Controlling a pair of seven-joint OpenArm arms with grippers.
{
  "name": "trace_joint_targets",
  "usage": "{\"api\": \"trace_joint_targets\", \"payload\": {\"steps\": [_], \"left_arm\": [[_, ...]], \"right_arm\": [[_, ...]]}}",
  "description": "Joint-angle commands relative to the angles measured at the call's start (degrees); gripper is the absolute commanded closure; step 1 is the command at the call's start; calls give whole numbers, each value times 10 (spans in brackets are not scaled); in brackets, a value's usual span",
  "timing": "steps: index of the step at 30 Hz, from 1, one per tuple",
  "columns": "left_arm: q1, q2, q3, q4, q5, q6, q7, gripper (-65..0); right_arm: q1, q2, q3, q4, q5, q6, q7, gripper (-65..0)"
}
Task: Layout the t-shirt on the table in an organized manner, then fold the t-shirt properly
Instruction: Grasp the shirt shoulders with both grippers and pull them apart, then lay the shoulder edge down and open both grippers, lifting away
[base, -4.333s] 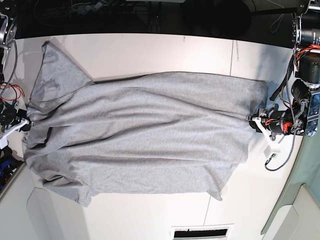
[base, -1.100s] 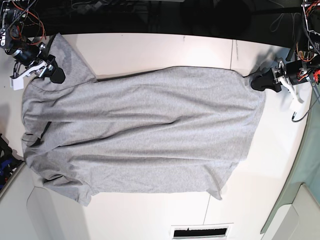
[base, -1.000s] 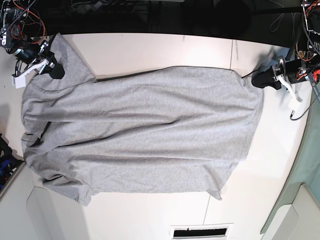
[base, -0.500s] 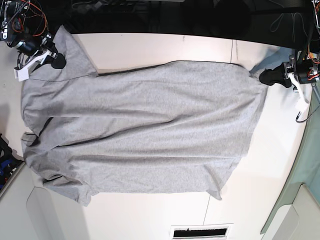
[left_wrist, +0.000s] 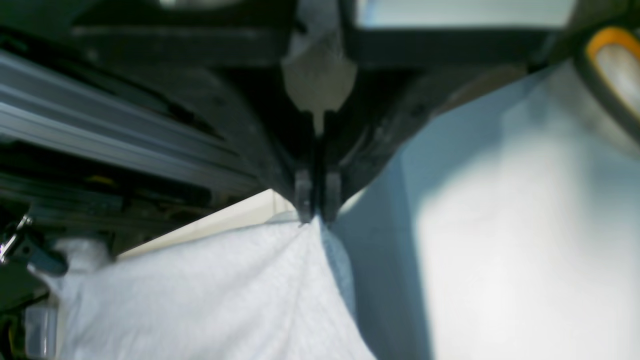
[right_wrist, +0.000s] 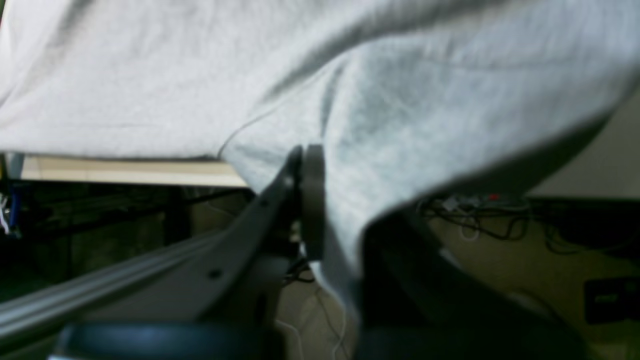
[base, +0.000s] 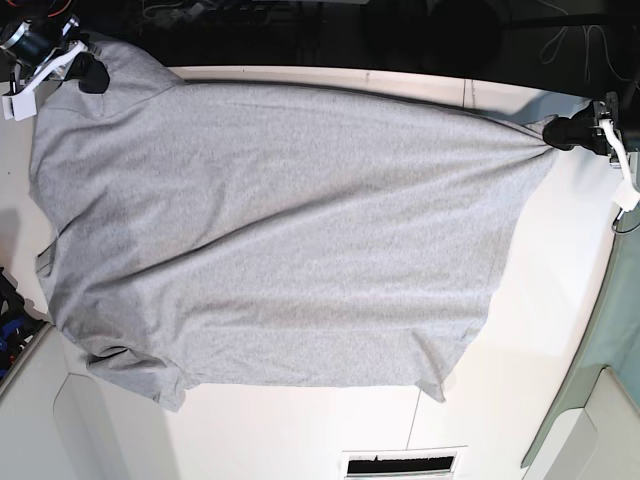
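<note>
Seen from above, the left gripper sits at the upper right of the frame, its arm reaching in from the right edge, jaws clamped on a pinched corner of the t-shirt. The right gripper is at the upper left corner, jaws closed on the shirt's far corner there. The grey shirt is stretched between them, its long axis running left to right across the white table, with its lower edge lying on the table. The left wrist view shows the closed fingertips biting the cloth. No lettering or labels can be read on the upturned side.
</note>
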Motion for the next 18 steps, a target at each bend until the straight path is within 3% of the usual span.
{"api": "trace_joint_targets", "payload": {"steps": [1, 6, 10, 18], "left_arm": [[4, -16, -18, 9, -12, -3, -3, 0], [7, -16, -76, 10, -21, -3, -3, 0], [6, -12, -79, 10, -33, -3, -15, 0], [-50, 38, -42, 9, 120, -3, -129, 0]], "right_arm": [[-13, 9, 12, 17, 15, 4, 7, 0], [-42, 9, 43, 64, 21, 4, 8, 0], [-32, 9, 69, 91, 20, 4, 20, 0], [98, 10, 45, 60, -15, 4, 21, 0]]}}
